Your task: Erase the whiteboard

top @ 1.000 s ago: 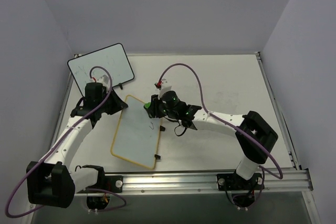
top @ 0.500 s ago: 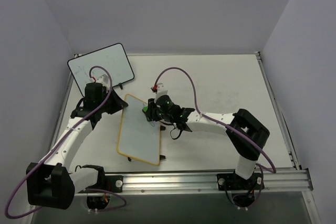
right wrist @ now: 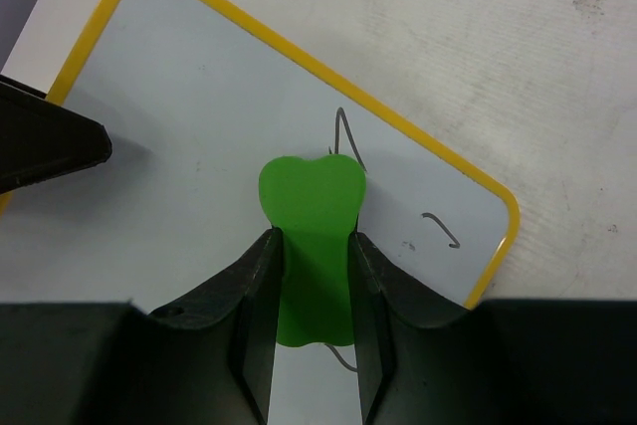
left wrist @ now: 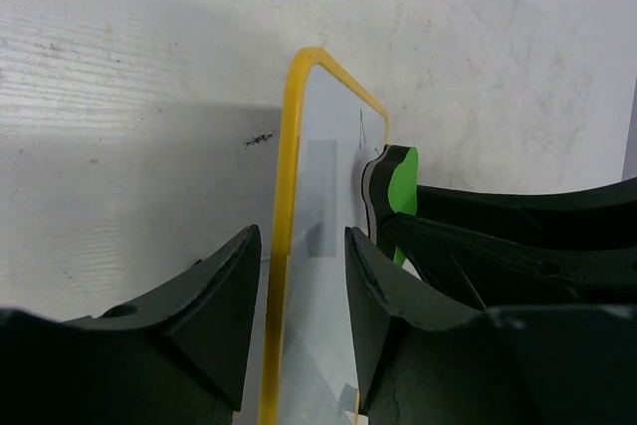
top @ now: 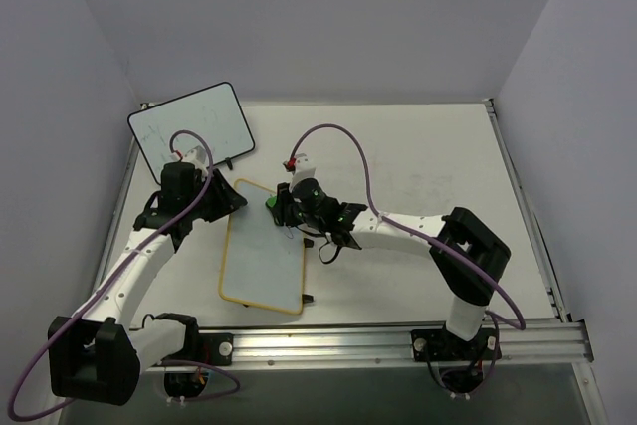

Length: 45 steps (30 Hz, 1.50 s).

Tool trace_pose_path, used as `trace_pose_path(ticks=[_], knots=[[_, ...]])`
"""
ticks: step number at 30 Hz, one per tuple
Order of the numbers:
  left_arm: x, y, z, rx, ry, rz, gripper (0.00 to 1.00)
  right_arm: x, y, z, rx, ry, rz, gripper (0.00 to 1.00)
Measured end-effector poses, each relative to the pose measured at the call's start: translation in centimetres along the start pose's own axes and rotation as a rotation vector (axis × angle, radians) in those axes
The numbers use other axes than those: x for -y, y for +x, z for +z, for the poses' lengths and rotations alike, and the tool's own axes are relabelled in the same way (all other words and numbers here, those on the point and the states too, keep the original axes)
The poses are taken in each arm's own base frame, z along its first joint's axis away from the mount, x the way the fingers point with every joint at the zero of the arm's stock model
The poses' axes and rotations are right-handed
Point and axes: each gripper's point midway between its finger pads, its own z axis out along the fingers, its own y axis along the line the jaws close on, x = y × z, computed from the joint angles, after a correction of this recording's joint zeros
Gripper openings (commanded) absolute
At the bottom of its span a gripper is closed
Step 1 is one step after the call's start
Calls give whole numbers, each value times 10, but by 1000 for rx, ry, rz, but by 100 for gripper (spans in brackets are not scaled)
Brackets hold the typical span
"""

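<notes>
**Eraser on the yellow-rimmed board, left jaws astride its edge**

Grey walls [top: 328,27] close in a white table [top: 438,166] on three sides. At the far left corner a black-rimmed board [top: 189,131] stands tilted up, with faint marks on its face.

Just nearer than it, the left arm [top: 134,266] reaches in from the left. In the left wrist view the left gripper [left wrist: 299,246] stands with its jaws apart, one on each side of the whiteboard's yellow rim. A gap shows on both sides, so nothing is gripped.

The whiteboard [top: 261,261] lies tilted, its far end raised off the table, at the middle-left of the table, between the two arms, its long side running away from the bases and turned a little. A small black foot [top: 309,298] juts from its near right corner. Most of the face is blank. A few thin black strokes [right wrist: 443,231] remain near the far right corner.

Over that far part sits a green eraser [right wrist: 309,196], seemingly resting on the surface and partly covering one stroke. The right gripper [right wrist: 313,237] is clamped on it, its black fingers [right wrist: 261,276] pressed against the eraser's two sides.

To the right, the right arm [top: 418,231] stretches across the table from its base, with a purple cable [top: 358,146] looping above it.
</notes>
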Motion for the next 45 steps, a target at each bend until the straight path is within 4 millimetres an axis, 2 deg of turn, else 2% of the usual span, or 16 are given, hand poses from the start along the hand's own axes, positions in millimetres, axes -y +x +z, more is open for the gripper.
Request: trace_pose_path(ticks=[8, 23, 35, 45], knots=[[2, 1, 0, -3, 4, 3, 46, 3, -1, 1, 6, 15, -1, 0], [-1, 0, 1, 8, -11, 7, 18, -13, -14, 24, 30, -17, 21, 0], [1, -1, 1, 35, -3, 11, 16, -10, -12, 24, 55, -15, 51, 0], [7, 4, -7, 181, 40, 62, 15, -4, -9, 17, 68, -4, 62, 0]])
